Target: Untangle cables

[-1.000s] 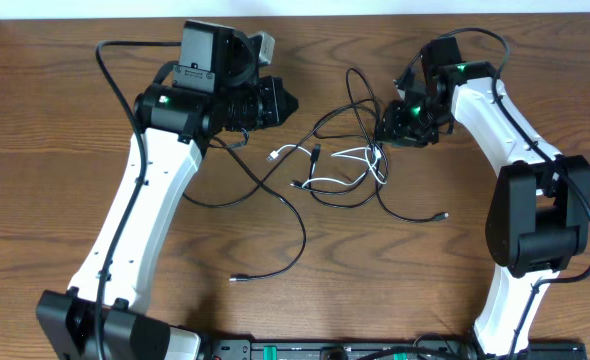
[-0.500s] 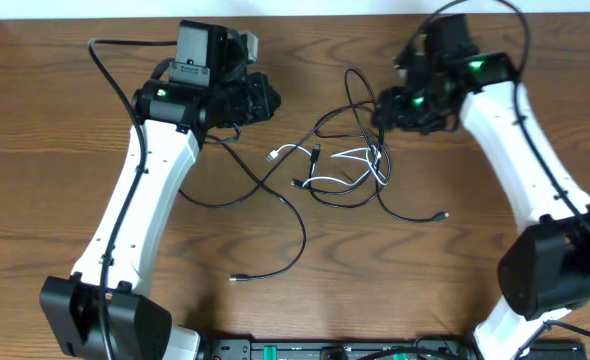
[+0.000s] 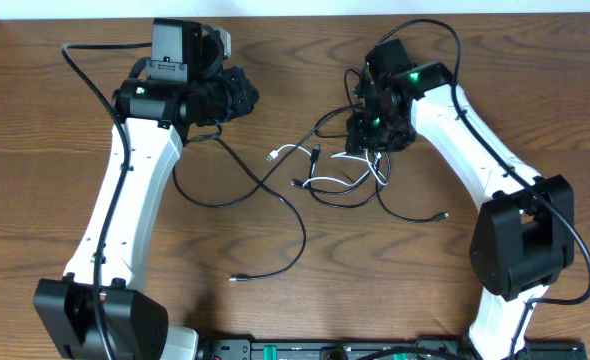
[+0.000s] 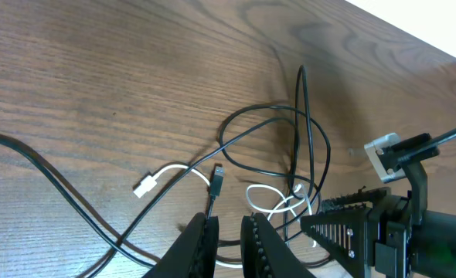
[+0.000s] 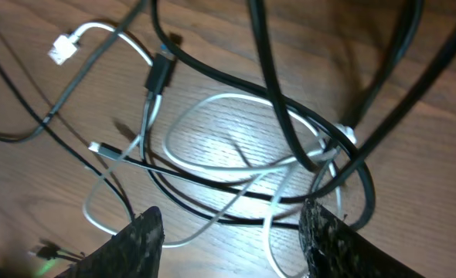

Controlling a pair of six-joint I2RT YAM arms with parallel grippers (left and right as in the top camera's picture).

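Wood-grained brown bench [image 3: 55,200] carries the whole snarl: several thin black cables [image 3: 327,122] looped over and through one short white cable [image 3: 363,158]. They are knotted together near the middle, a little toward the right arm's side, and black tails trail off to the near left and near right. The right tool [image 5: 232,224] hangs directly over the densest crossing, its fingers spread wide with nothing between them and the white loops just beneath. The left tool [image 4: 226,232] hovers apart from the knot on the left and looks across at it, its fingers drawn almost together with only a slit between and nothing gripped. These cords look light, limp and smooth-skinned, so they will probably slip through a loose pinch and drag their neighbours along when pulled. Their small plugs are likely to catch in the loops. A sound hold would be on a free stretch rather than inside the crossing. The white cable's flat white plug [image 5: 60,48] lies clear of the tangle on the left. The strand just behind that plug seems the easiest place to pinch, so the white cable can be drawn out gently while the black ones are held down.
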